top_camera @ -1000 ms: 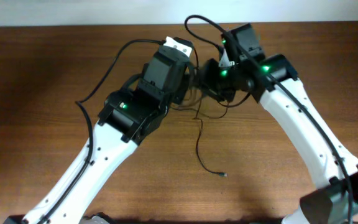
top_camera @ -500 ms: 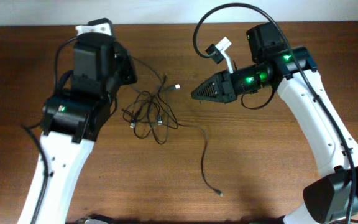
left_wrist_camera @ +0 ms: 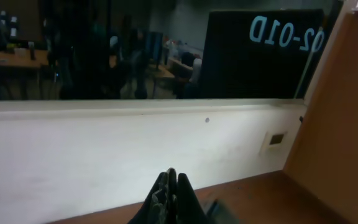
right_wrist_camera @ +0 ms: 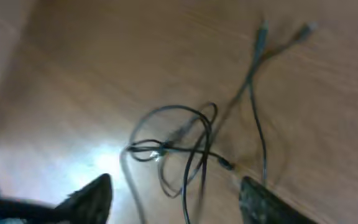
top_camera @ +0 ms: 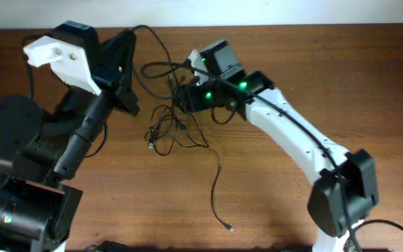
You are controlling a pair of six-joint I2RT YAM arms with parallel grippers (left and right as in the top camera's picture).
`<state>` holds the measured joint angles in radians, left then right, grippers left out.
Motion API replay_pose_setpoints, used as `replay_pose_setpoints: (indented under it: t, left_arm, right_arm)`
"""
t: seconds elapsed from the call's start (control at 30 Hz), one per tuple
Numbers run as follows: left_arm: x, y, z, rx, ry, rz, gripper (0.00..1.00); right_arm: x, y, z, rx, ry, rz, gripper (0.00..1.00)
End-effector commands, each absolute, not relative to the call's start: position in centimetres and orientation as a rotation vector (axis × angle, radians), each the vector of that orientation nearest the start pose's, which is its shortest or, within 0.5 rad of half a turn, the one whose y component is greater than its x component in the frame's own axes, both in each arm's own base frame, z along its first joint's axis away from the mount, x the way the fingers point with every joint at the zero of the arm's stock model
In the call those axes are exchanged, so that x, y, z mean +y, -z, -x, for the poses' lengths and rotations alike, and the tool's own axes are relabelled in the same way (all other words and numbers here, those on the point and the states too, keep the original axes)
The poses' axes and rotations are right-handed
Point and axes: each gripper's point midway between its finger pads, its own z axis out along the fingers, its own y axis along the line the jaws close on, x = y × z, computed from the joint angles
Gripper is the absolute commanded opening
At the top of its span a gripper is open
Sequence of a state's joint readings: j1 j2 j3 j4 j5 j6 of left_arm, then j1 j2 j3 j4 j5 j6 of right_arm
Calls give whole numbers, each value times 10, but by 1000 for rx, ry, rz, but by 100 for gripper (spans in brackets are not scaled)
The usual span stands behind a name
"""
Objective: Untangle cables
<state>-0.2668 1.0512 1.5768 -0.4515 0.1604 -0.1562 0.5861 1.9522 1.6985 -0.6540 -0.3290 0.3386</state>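
- Wood table (top_camera: 341, 84), cables (top_camera: 166, 129) lying on it as one loose black knot at mid-table, between the two arms.
- Right gripper (right_wrist_camera: 176, 182) hovers well above the knot's far edge. Jaws are parted about halfway and nothing is in them. The wrist view has the tangle framed between the two fingers, so this reads as lining up for a pick, not a hold.
- Left gripper (left_wrist_camera: 169, 190) is pinched fully closed, lifted off the table and aimed at the back wall. A black cord hangs from its fingers. My guess is it's holding that cord up off the table.
- The knot itself is compact, with overlapping loops and no clear long axis.
- One free tail (top_camera: 215, 182) leaves the knot and runs toward the robot's side of the table, drifting slightly right. Its long axis is roughly front-to-back, and it ends in a small plug (top_camera: 229, 227) well apart from the knot.
- Two more plug ends (right_wrist_camera: 263, 28) poke out side by side from the knot, pointing away from the right gripper.
- Judgement: little is untangled yet, only the tail is free. The loops look slack, so pulling one strand will likely drag the rest.
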Motion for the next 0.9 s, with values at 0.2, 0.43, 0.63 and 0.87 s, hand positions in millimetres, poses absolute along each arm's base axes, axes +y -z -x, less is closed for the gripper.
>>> replay_pose_setpoints:
  t: [0.2, 0.43, 0.63, 0.87]
  left_arm:
    - [-3, -486, -313, 1705, 24, 119, 0]
    - [-64, -378, -417, 2019, 351, 5, 0]
    - [-97, -336, -435, 2142, 633, 54, 0]
    - [-112, -334, -425, 2186, 1003, 539, 0]
  right_arm:
    - [160, -245, -479, 2446, -804, -77, 4]
    - [166, -312, -390, 2393, -450, 453, 4]
    - [235, -378, -328, 2189, -1046, 704, 4]
    - [289, -329, -333, 2063, -997, 1096, 4]
